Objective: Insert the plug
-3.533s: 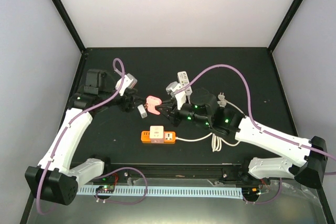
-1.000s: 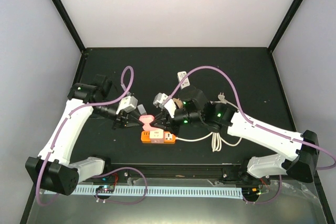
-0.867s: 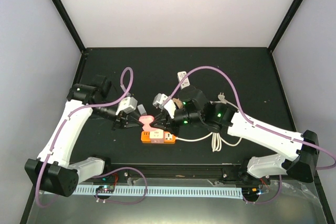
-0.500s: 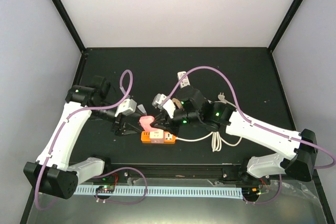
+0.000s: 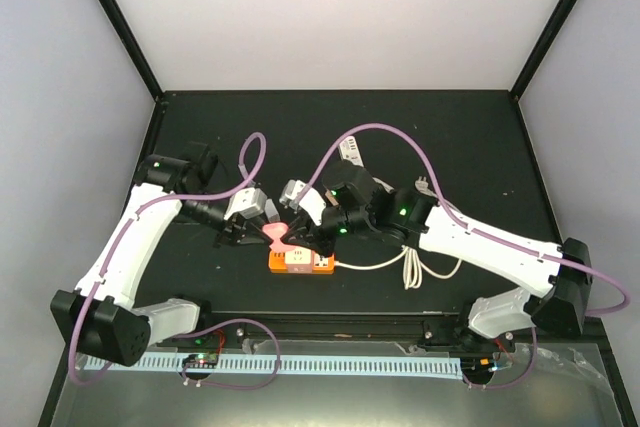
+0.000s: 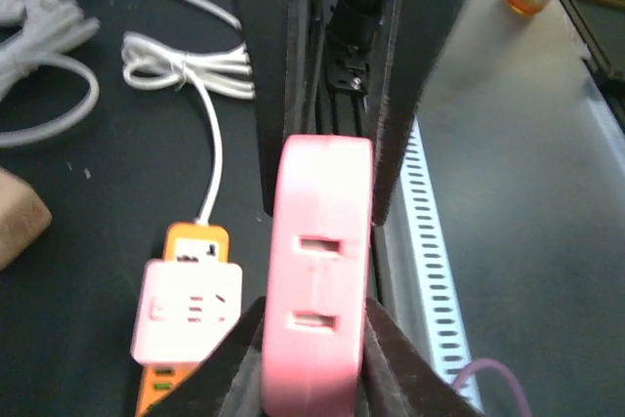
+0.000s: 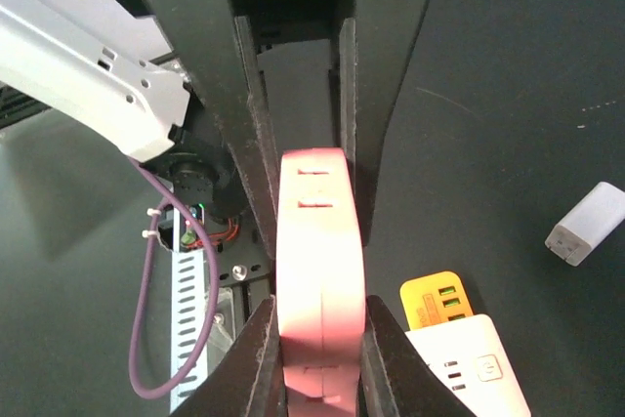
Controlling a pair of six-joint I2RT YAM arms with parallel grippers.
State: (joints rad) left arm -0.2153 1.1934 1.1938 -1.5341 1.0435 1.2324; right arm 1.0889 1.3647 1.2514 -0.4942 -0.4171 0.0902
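I'm watching the left gripper (image 5: 262, 234) and right gripper (image 5: 301, 237) both clamping opposite ends of the 1 pink plug (image 5: 277, 237), holding it right by the 1 orange power strip (image 5: 322, 265) (1 white adapter (image 6: 186, 312) sitting in it). I'm worrying the 2 arms are pulling unevenly, which could twist the plug and jam it against the strip.

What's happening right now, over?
Left gripper, right gripper shut on pink plug. Not yet in strip. White adapter on strip.
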